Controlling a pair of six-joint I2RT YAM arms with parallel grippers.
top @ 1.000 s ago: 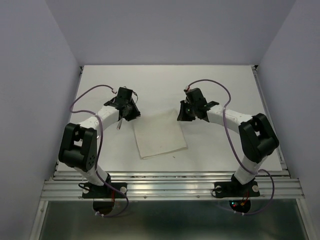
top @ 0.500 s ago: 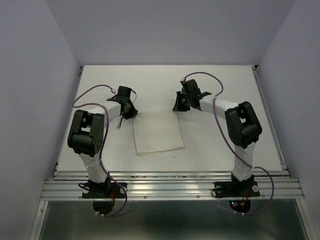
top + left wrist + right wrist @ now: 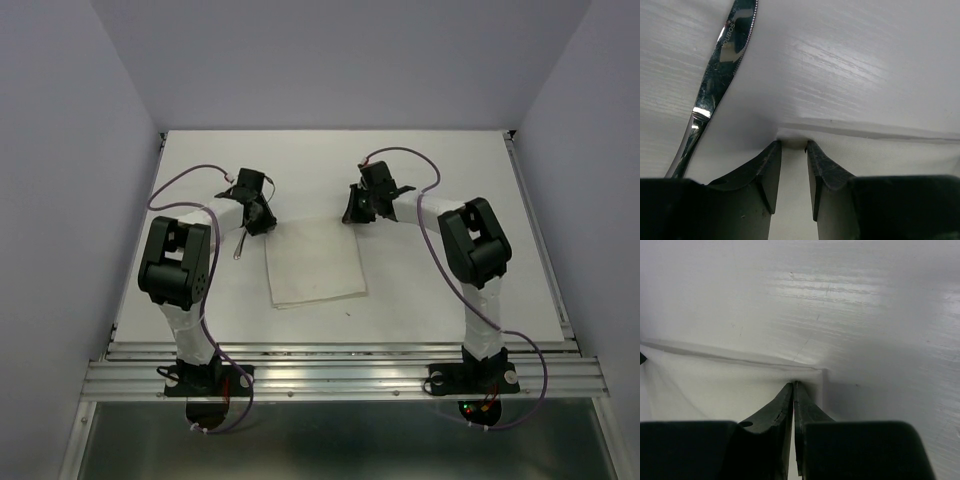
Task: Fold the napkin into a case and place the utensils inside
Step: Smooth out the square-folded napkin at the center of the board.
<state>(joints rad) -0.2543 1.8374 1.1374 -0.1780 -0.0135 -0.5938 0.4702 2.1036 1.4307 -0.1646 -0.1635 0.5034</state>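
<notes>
pale lilac walls (image 3: pixel 60 120) enclose a white table (image 3: pixel 460 165).

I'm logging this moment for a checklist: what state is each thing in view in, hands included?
napkin: lying flat, not yet a case.
knife: lying beside the napkin's left side, outside it, not held.
left hand: open, tips at the napkin's far left corner.
right hand: shut, seemingly pinching the napkin's far right corner.
</notes>
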